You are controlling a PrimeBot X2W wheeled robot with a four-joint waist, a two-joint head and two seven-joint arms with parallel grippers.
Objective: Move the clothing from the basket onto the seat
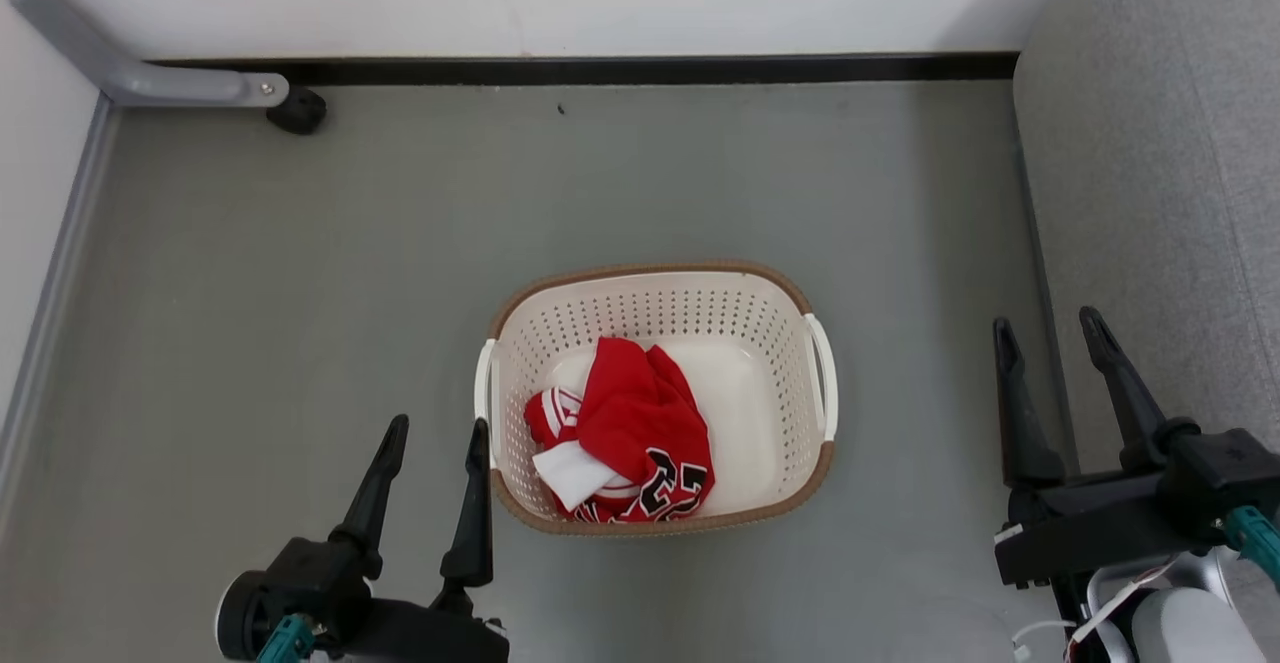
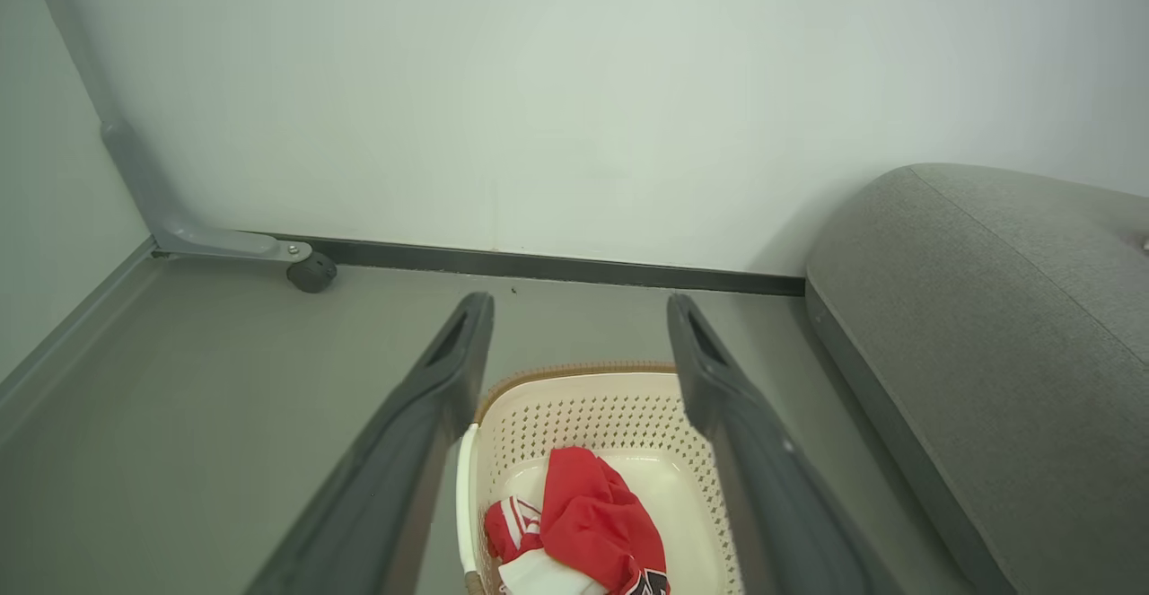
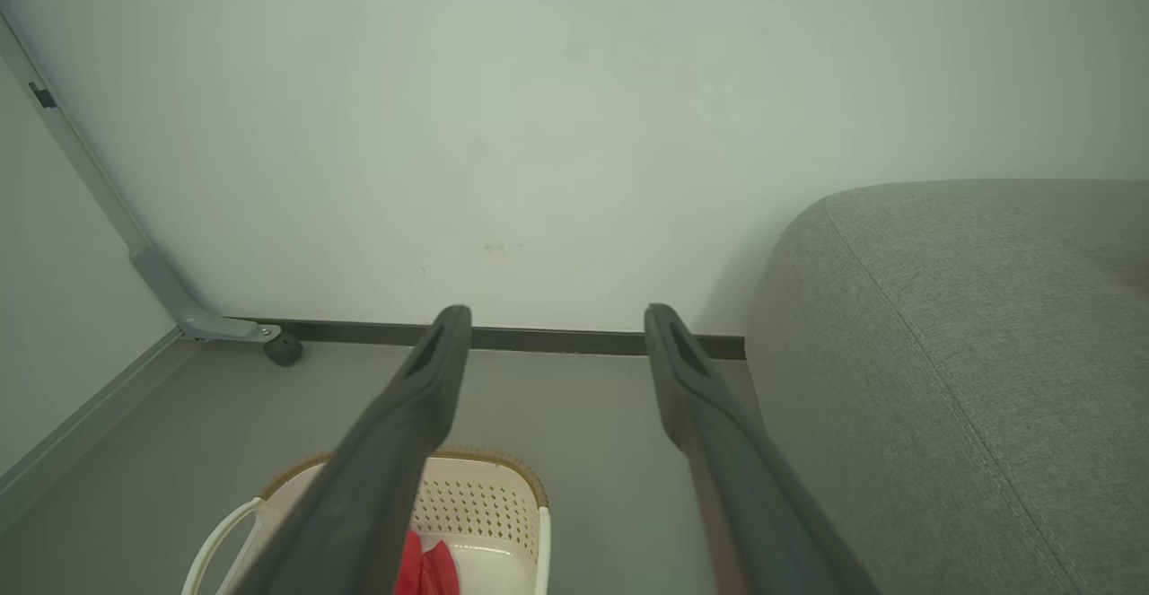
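The cream basket (image 1: 760, 323) with a brown rim stands on the grey floor in the middle of the head view. Red clothing (image 1: 630, 423) lies bunched in its near left part, a jersey with black numerals at the front. The same basket (image 2: 574, 415) and clothing (image 2: 592, 523) appear in the left wrist view, and the basket (image 3: 489, 505) again in the right wrist view. The grey seat (image 1: 1160, 173) runs along the right. My left gripper (image 1: 435, 433) is open just left of the basket, empty. Open and empty too, my right gripper (image 1: 1045, 328) hovers by the seat's edge.
A white wall with a dark baseboard (image 1: 640, 69) closes the far side. A grey metal leg with a black caster (image 1: 296, 109) stands at the far left corner. Bare floor (image 1: 300, 263) surrounds the basket.
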